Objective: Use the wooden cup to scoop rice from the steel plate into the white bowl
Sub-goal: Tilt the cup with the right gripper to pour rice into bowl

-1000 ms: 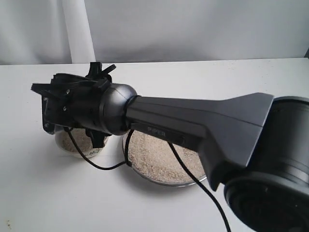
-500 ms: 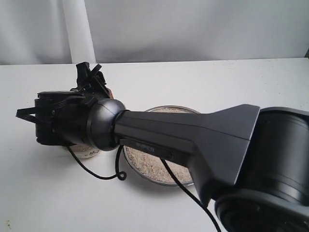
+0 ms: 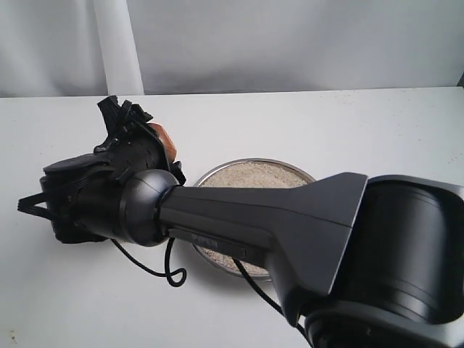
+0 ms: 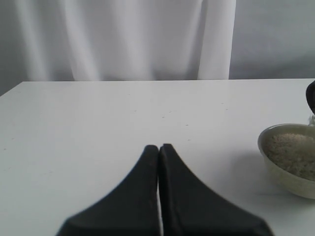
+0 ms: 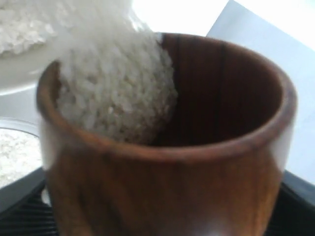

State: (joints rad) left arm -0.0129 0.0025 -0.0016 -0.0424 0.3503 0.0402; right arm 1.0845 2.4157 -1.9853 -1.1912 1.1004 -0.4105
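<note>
My right gripper (image 3: 129, 130) reaches across to the left and is shut on the wooden cup (image 3: 162, 138), a brown edge showing past the fingers. Close up, the wooden cup (image 5: 167, 162) is tilted, and rice (image 5: 115, 93) slides over its rim toward the white bowl (image 5: 19, 73). The steel plate (image 3: 304, 172) holds a bed of rice (image 3: 250, 176) behind the forearm. In the exterior view the arm hides the bowl. The left wrist view shows the white bowl (image 4: 288, 182) with rice (image 4: 293, 152) inside, well to one side of my left gripper (image 4: 158, 146), which is shut on nothing.
The right arm's forearm (image 3: 254, 217) and large base joint (image 3: 391, 261) fill the front of the exterior view, with a black cable (image 3: 156, 270) looping onto the white table (image 3: 362, 130). A white curtain (image 4: 123, 39) hangs behind the table.
The right arm has swung further left while its wrist rolled, tilting the cup over the bowl. Less of the steel plate shows around the forearm now.
</note>
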